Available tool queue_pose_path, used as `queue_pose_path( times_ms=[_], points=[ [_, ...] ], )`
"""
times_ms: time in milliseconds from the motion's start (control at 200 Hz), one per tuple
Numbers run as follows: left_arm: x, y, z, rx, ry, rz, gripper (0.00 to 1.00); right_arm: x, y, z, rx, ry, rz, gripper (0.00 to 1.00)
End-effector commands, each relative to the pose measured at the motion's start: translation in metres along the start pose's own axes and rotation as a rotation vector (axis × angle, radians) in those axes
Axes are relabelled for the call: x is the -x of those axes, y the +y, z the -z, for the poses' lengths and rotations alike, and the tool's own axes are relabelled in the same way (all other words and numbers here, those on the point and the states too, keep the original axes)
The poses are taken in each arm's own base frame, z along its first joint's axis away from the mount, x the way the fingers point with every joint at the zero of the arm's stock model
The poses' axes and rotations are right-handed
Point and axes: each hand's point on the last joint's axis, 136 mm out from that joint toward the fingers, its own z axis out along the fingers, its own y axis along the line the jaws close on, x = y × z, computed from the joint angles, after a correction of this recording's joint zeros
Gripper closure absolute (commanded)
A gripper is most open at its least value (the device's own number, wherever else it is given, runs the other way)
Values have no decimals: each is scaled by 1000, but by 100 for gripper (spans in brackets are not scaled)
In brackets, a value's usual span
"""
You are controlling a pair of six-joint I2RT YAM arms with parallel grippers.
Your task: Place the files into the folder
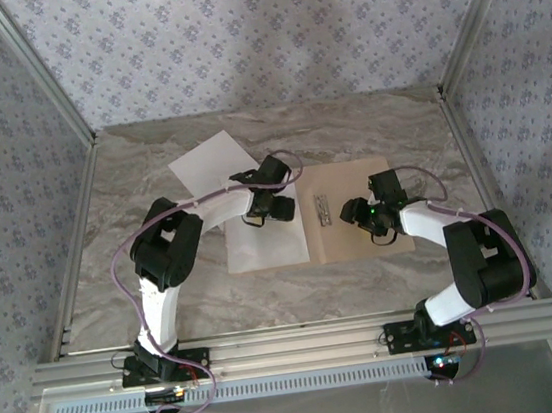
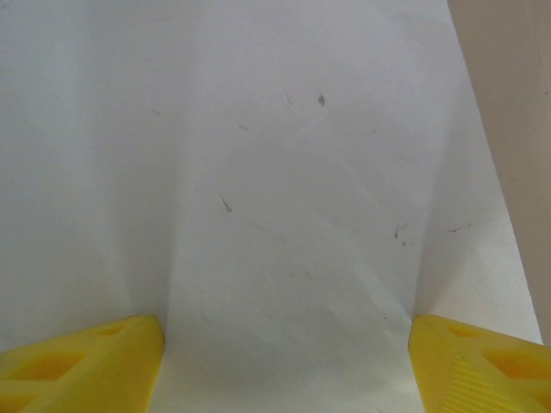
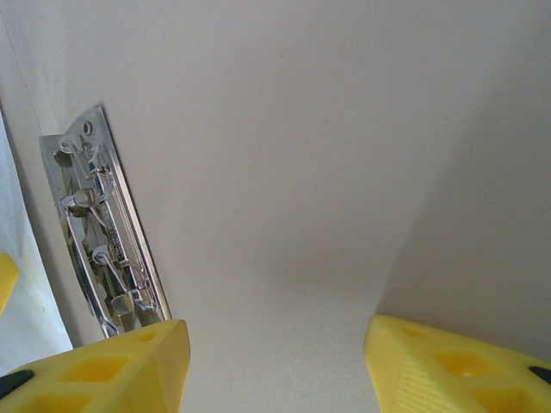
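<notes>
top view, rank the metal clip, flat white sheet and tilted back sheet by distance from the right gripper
From the right gripper:
1. metal clip, just left of it
2. flat white sheet, left of the clip
3. tilted back sheet, far left rear

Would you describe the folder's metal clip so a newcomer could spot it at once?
On the marble table, find the open tan folder right of centre. The clip lies on its bare card beside the white sheet: a narrow, shiny silver strip amid matte paper and card.
</notes>
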Motion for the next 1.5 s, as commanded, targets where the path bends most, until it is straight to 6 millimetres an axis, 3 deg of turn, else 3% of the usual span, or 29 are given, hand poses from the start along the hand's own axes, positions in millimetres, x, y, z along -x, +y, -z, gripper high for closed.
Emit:
queue_pose_path(
  times_ms=[0,205,355,595,740,979,1224,1499],
  points=[
    [2,2,20,9,17,-1,23,-32,-30,-4,-111,94,-46,41],
    [21,11,45,43,-39,-24,19,-32,-24,-2,-100,91,-35,41],
    [33,23,50,62,-59,-24,12,-32,-23,-2,-103,91,-25,40],
    [41,52,33,85,-48,47,8,-37,-25,-3,-120,95,-24,40],
    [44,58,20,99,-38,87,8,-40,-24,-5,-117,96,-33,40],
    [23,62,-5,143,34,148,10,-45,-24,-6,-130,95,-88,44],
    [3,53,2,167,53,181,11,-51,-29,-9,-143,85,-123,44],
    [-6,59,4,191,65,208,12,-53,-30,-8,-145,80,-133,45]
  ],
)
